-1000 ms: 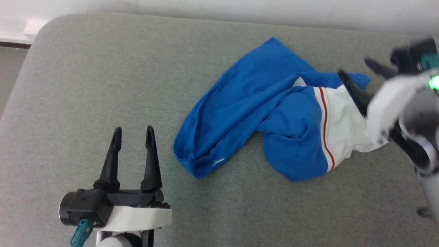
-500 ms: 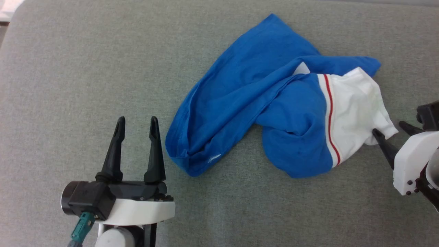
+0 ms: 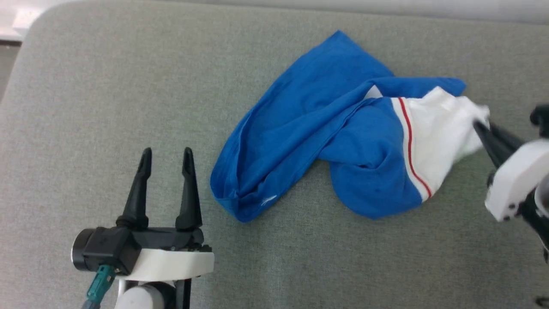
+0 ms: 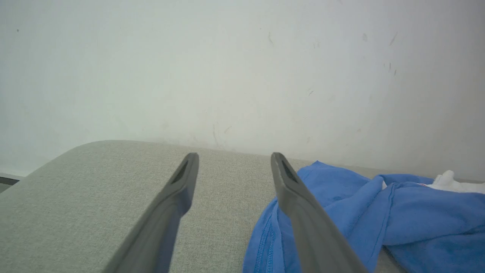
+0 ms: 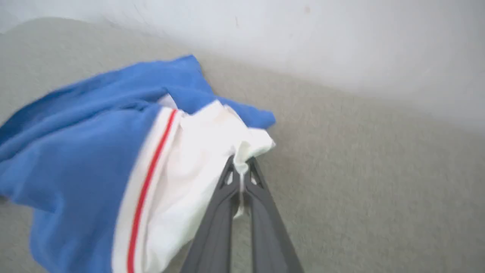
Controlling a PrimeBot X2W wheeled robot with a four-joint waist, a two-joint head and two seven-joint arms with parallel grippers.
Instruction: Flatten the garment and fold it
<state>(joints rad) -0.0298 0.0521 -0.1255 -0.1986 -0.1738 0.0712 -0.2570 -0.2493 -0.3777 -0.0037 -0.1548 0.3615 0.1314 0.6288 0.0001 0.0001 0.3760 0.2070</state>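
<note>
As the right claw pinches the garment edge, grey cushion lies around.

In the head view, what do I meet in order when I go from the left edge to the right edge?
The left gripper → the garment, blue part first, then white sleeve → the right gripper.

A: How is the left gripper set?
B: Spread wide. Its two long dark fingers run straight and roughly parallel, with nothing between the jaws. The white wrist sits directly behind them.
A: And the right gripper?
B: Its jaws are pressed together and the tips nearly meet. A white fold of the garment is pinched between them and bunches just past the tips. The white forearm angles back from the jaws and is blurred in the head view.
</note>
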